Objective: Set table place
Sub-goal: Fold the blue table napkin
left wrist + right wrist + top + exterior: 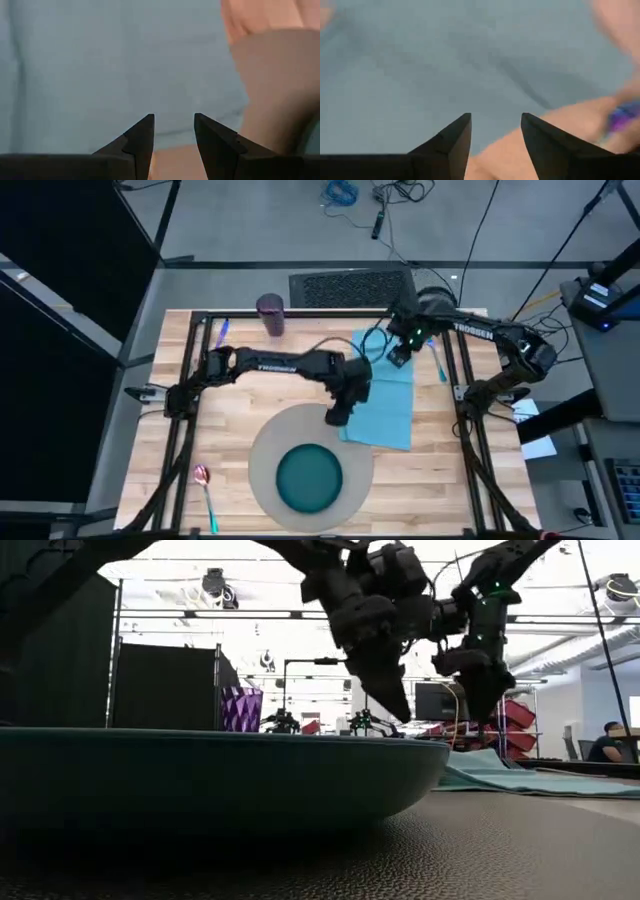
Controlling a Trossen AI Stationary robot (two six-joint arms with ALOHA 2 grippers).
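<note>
At the near left corner of the pale plank surface [150, 420] lies the spoon [205, 492], pink bowl pointing away from the front edge, green handle toward it, well apart from the rest. Farther back on the left a blue utensil [220, 332] lies near the black frame; whether it is the fork or the knife cannot be told. Just beside it to the right stands the purple cup [270, 314], upright, also showing in the low view beyond the plate's rim.

The round grey mat [262, 452] sits at the front centre with the teal plate [309, 478] lying on it, touching no cutlery.

The left arm reaches from the left side across the middle, and the left pincer [339, 416] hovers over the seam where the mat's far right rim meets the light blue napkin [392, 412]. Its two fingers stand narrowly parted with nothing between them, napkin cloth and mat edge ahead of them in the wrist view.

The napkin lies spread right of centre, its near left corner touching the mat.

The right pincer [398, 356] hangs above the napkin's far end, fingers parted a little wider, empty. Another blue utensil [438, 362] lies just beside the napkin's right edge.
</note>
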